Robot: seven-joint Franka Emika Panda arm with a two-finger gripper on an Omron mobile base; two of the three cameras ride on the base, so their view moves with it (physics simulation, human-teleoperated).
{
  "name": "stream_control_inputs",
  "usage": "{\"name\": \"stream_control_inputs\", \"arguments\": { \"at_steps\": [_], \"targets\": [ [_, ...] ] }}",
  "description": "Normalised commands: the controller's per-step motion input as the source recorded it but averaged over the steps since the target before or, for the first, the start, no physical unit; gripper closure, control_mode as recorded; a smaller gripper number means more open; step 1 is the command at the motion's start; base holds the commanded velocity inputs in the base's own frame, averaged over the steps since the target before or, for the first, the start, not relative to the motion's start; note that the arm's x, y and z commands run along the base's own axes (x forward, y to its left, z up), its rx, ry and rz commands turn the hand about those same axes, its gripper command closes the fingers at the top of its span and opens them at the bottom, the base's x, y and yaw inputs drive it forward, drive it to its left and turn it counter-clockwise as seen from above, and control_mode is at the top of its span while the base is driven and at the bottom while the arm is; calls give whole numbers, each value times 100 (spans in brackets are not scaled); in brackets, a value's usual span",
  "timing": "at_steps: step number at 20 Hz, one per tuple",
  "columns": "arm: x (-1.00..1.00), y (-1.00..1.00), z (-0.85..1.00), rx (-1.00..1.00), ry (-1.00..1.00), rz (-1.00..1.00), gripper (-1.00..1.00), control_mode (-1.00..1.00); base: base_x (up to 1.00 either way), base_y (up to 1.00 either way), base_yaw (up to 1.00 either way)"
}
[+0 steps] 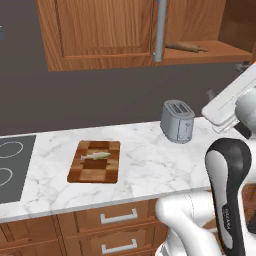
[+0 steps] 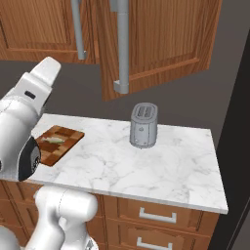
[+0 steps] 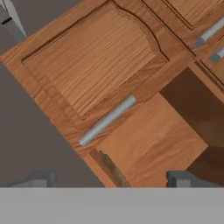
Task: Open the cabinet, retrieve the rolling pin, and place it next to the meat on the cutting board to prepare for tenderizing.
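Opening: cabinet [image 1: 100, 30] door swung out (done).
Left: rolling pin [image 1: 186, 47] on shelf, untaken.
Gripper [image 3: 111, 179]: wide, empty.

One cutting board [image 1: 94, 161] was counted on the counter [image 1: 150, 165], with one piece of meat [image 1: 96, 156] on it. One toaster [image 1: 177, 121] was counted, and one rolling pin [image 1: 186, 47] on the cabinet [image 1: 107, 30] shelf. Two stove rings [image 1: 10, 150] were seen. Four drawer handles [image 1: 118, 217] were counted below.
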Motion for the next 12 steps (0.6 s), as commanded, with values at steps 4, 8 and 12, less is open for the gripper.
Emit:
{"name": "stream_control_inputs", "arguments": {
  "at_steps": [4, 8, 12],
  "targets": [
    [85, 9, -25, -19, 26, -28, -100, -100, 0, 0, 0],
    [66, 3, -16, -21, 25, -35, -100, -100, 0, 0, 0],
    [59, -31, -1, -15, 28, -32, -100, -100, 0, 0, 0]
  ]
}}
